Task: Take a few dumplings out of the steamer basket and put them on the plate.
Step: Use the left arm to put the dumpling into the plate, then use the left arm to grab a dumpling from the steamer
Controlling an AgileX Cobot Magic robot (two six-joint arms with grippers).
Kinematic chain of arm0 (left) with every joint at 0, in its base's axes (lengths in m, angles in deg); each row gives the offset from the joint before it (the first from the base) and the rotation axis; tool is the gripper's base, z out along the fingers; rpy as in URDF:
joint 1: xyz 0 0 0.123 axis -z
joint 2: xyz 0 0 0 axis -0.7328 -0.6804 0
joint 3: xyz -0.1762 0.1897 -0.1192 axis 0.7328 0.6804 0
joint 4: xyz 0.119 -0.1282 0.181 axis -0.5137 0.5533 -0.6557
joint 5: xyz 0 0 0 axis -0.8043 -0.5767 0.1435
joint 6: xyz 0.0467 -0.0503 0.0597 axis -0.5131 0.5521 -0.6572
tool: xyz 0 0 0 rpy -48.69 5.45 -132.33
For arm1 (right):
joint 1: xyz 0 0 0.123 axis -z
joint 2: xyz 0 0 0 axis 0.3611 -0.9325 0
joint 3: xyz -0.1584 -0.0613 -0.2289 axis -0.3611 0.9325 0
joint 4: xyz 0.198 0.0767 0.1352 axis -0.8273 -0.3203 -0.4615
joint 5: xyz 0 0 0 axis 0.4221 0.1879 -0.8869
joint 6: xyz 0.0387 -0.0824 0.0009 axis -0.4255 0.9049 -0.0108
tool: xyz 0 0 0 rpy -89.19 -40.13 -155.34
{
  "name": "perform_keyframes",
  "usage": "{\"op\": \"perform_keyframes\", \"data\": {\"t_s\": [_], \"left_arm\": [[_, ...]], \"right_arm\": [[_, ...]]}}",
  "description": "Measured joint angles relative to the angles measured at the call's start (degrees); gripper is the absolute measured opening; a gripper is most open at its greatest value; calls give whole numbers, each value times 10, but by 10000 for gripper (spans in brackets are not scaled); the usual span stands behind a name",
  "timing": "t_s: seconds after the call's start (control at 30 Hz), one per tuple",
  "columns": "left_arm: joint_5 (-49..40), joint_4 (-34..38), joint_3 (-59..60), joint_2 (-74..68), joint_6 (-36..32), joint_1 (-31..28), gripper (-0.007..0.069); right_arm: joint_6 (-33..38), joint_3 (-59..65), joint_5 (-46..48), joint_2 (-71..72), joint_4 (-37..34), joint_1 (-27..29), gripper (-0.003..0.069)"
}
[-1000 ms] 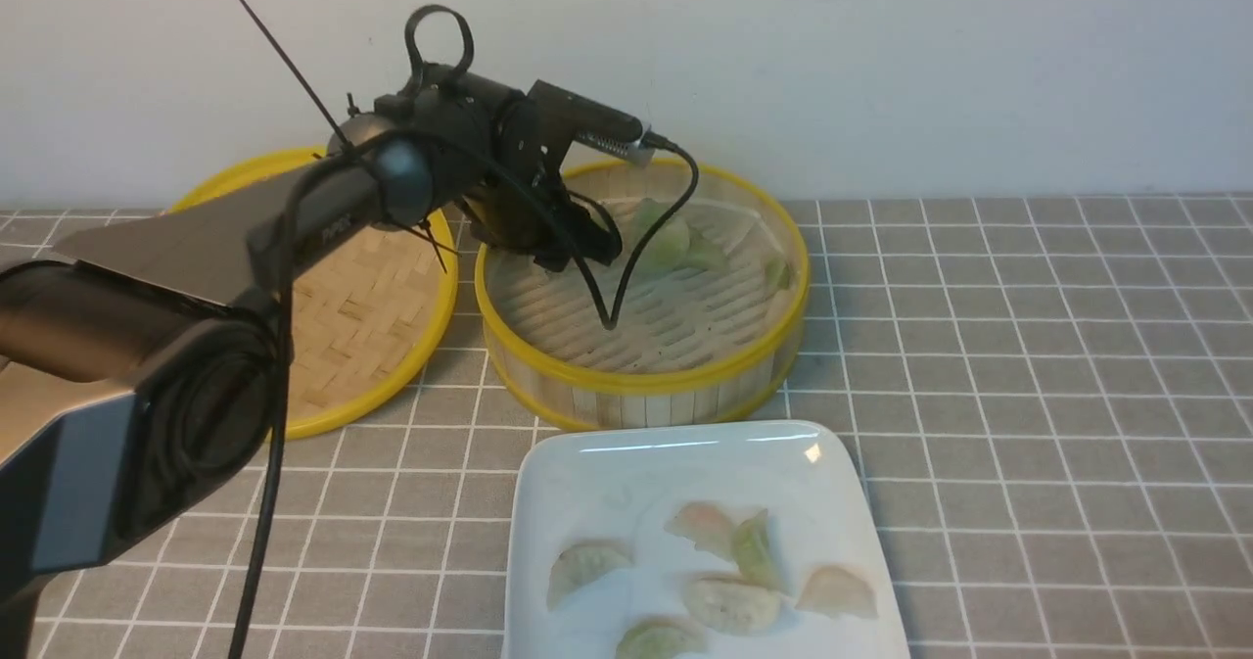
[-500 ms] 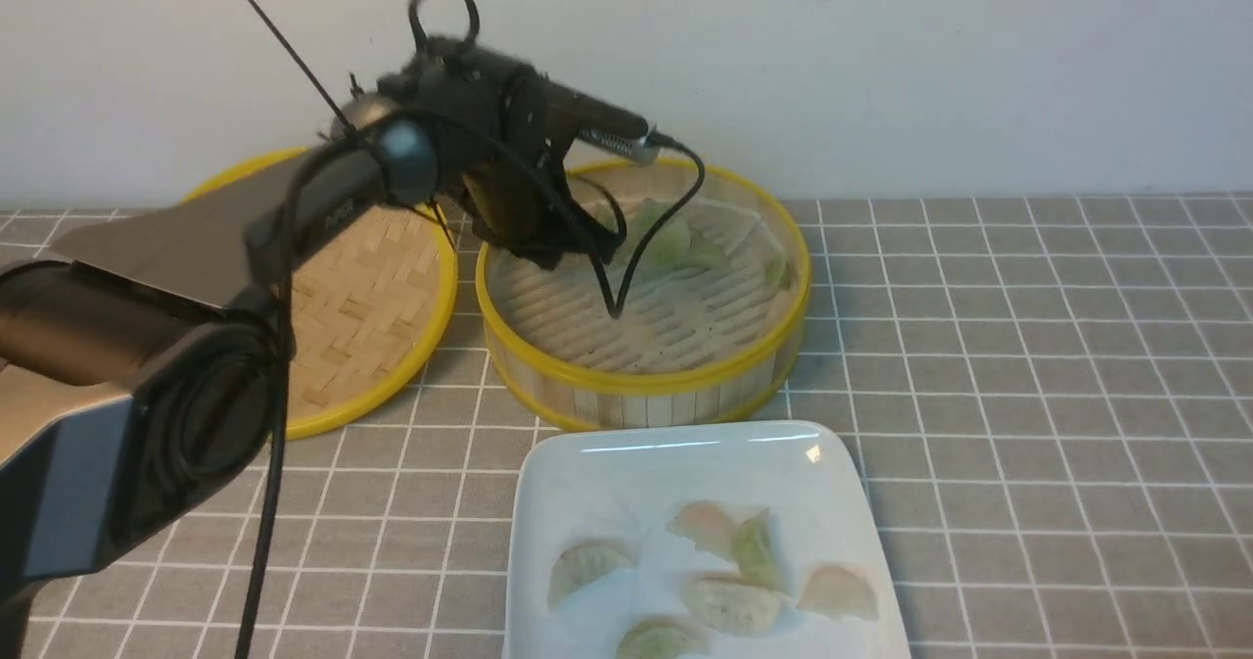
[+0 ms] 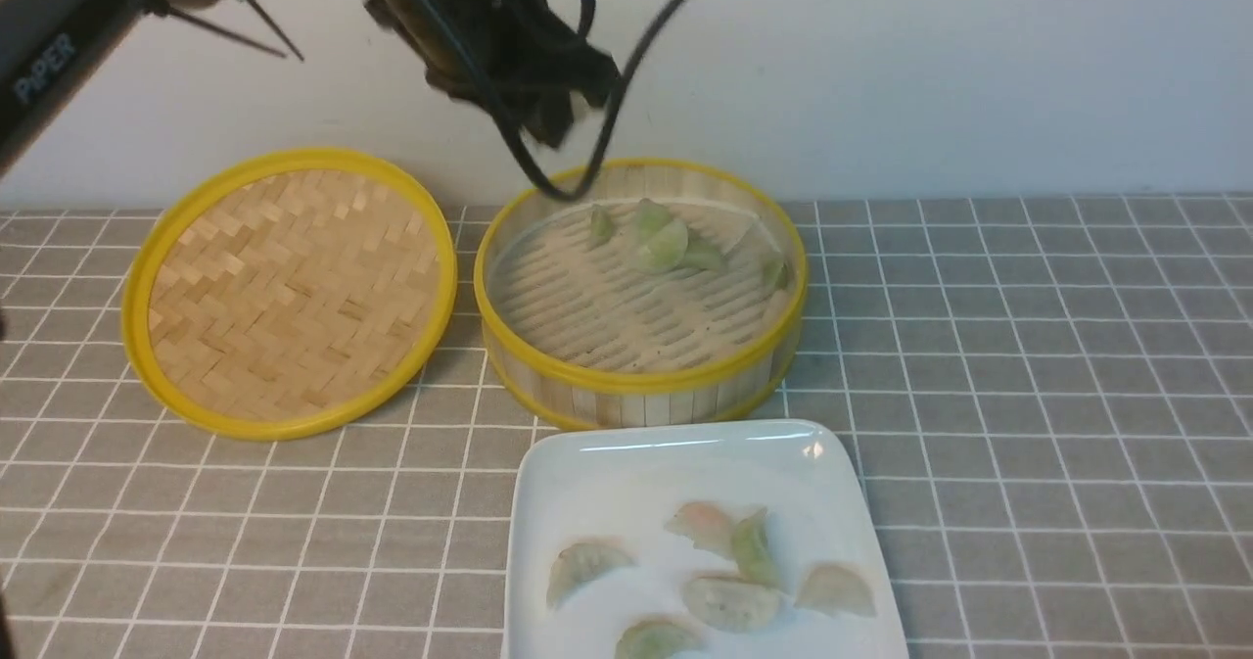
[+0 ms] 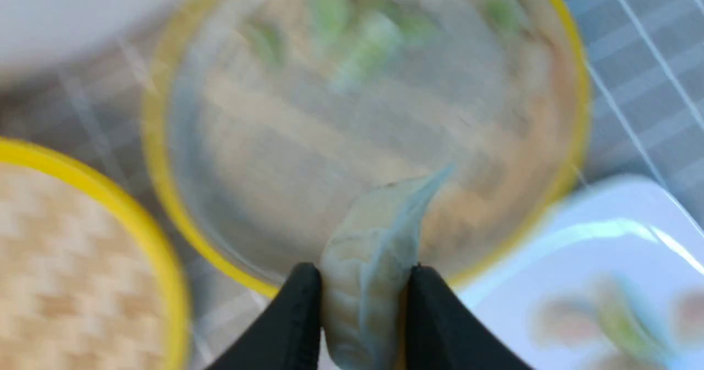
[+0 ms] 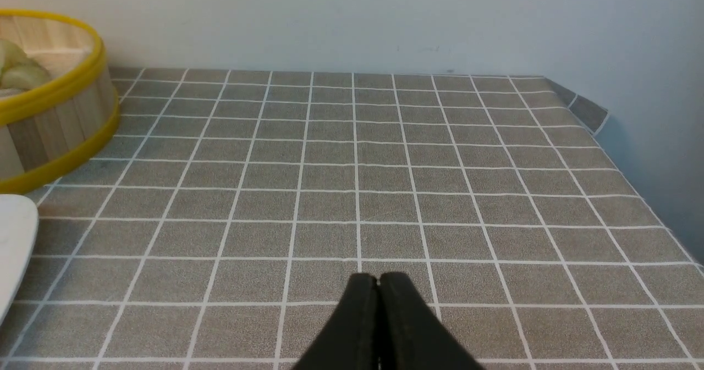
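One bamboo lid [image 3: 289,292] lies far left. Next over, the left gripper [image 4: 363,274] hangs above the steamer basket [image 3: 641,380], jaws half closed, pinching a dumpling [image 4: 379,232]. More dumplings [image 3: 666,243] sit at the basket's back, with six on the plate [image 3: 607,473]. The right gripper [image 5: 378,282] has its jaws pressed together, empty, over the tablecloth [image 5: 440,166].

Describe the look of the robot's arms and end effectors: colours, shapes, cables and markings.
The left arm has a dark grey casing with white PiPER lettering; black cables loop from its wrist and thin black cable ties stick out. The left end effector and right end effector each have two black, wedge-shaped fingers tapering to rounded tips.
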Motion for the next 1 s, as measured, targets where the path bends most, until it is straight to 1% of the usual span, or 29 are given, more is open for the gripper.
{"op": "perform_keyframes", "data": {"t_s": [0.17, 0.27, 0.3, 0.37, 0.47, 0.6, 0.67, 0.83, 0.9, 1.0], "left_arm": [[-2, 31, 140, 18, -1, 47, 174], [-2, 41, 187, -3, -1, 81, 174], [-1, 42, 190, -7, -1, 83, 174], [1, 38, 202, -39, -3, 109, 174], [8, 14, 203, -71, -2, 126, 174], [9, -5, 203, -87, 2, 126, 178], [9, -12, 203, -89, 5, 126, 200], [9, -18, 187, -88, 6, 126, 328], [9, -19, 170, -88, 6, 126, 355], [8, -28, 130, -88, 6, 126, 363]], "right_arm": [[0, 0, 0, 0, 0, 0, -15], [0, 0, 0, 0, 0, 0, -15], [0, 0, 0, 0, 0, 0, -15], [0, 0, 0, 0, 0, 0, -15], [0, 0, 0, 0, 0, 0, -15], [0, 0, 0, 0, 0, 0, -15], [0, 0, 0, 0, 0, 0, -15], [0, 0, 0, 0, 0, 0, -15], [0, 0, 0, 0, 0, 0, -15], [0, 0, 0, 0, 0, 0, -15]]}}
